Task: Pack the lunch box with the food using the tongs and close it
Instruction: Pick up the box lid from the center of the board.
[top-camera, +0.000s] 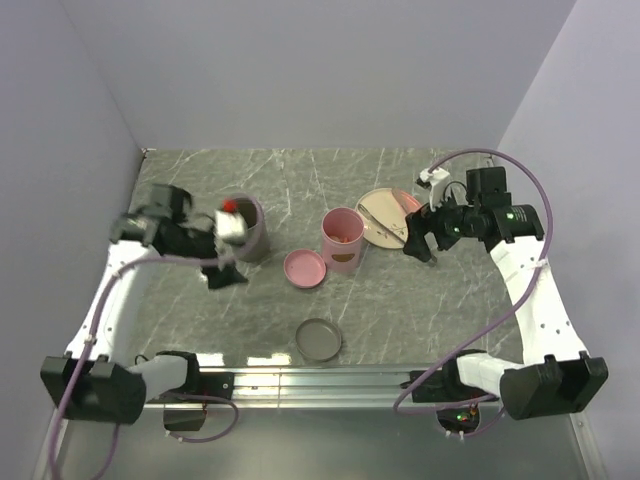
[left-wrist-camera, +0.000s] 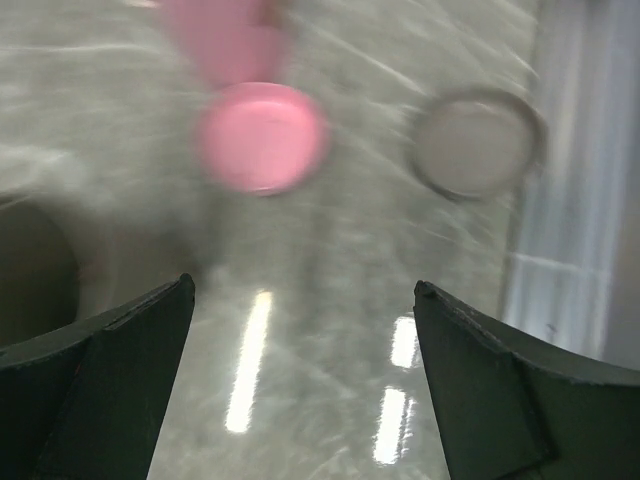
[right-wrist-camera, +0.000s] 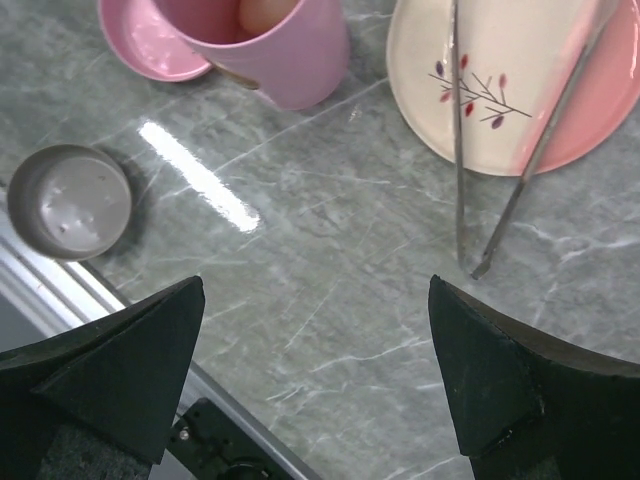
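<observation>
The left gripper (left-wrist-camera: 303, 290) hangs with jaws spread wide, holding nothing, beside a dark mauve canister (top-camera: 247, 228) whose inside I cannot make out. The pink lid (top-camera: 304, 268) lies on the table just left of the open lunch box (top-camera: 343, 252), which holds reddish-brown food (right-wrist-camera: 262, 14). A grey dish (top-camera: 319, 339) nearer the arm bases shows a bare bottom. The tongs (right-wrist-camera: 458, 140) lie across the plate (right-wrist-camera: 520, 60), handle end on the table. The right gripper (right-wrist-camera: 317, 290) is nearby, its jaws wide apart and holding nothing.

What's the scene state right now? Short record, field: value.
lunch box: upright, open
food: seen inside lunch box
lid: off, on table beside lunch box
tongs: lying on plate, handle end on table past the rim, unheld
left gripper: jaws open, empty
right gripper: jaws open, empty, near tongs' handle end
grey dish: near table edge
</observation>
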